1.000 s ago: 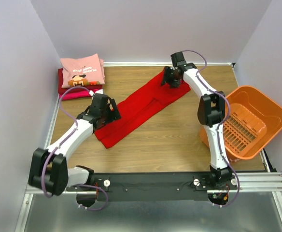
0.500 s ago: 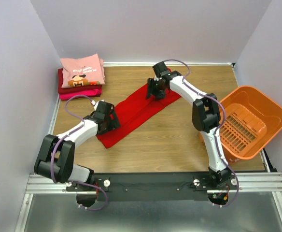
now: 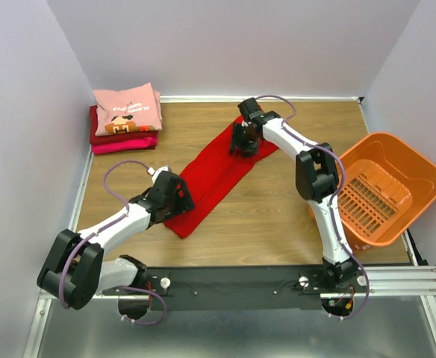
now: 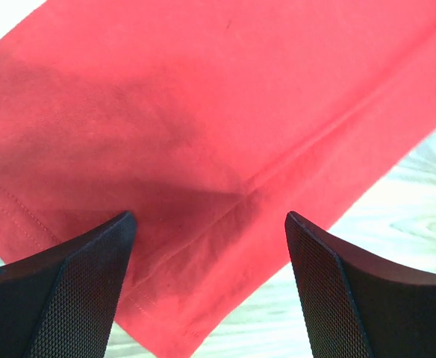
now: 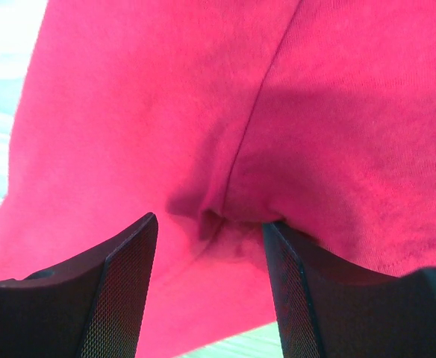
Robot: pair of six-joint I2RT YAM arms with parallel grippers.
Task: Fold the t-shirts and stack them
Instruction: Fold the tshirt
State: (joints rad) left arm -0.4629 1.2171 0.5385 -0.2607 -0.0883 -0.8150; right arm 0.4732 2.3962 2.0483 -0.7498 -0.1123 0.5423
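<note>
The bright red t-shirt (image 3: 214, 175) lies on the wooden table (image 3: 278, 212) as a long folded strip, running diagonally from near left to far right. My left gripper (image 3: 175, 197) is open low over its near end; in the left wrist view (image 4: 207, 224) the hemmed corner of the red cloth (image 4: 225, 97) lies between the fingers. My right gripper (image 3: 244, 142) is open and presses down on the far end; in the right wrist view (image 5: 209, 224) a pucker of red cloth (image 5: 166, 97) sits between the fingers. The pink printed tee (image 3: 127, 108) tops a folded stack.
The stack at the back left has dark red (image 3: 96, 128) and magenta (image 3: 125, 146) tees under the pink one. An orange plastic basket (image 3: 397, 160) stands tilted at the table's right edge. Walls close in the left, back and right.
My right gripper has moved left along the shirt's far end, then down a little. My left gripper has moved toward the front right to the near end. The strip has shifted with them.
</note>
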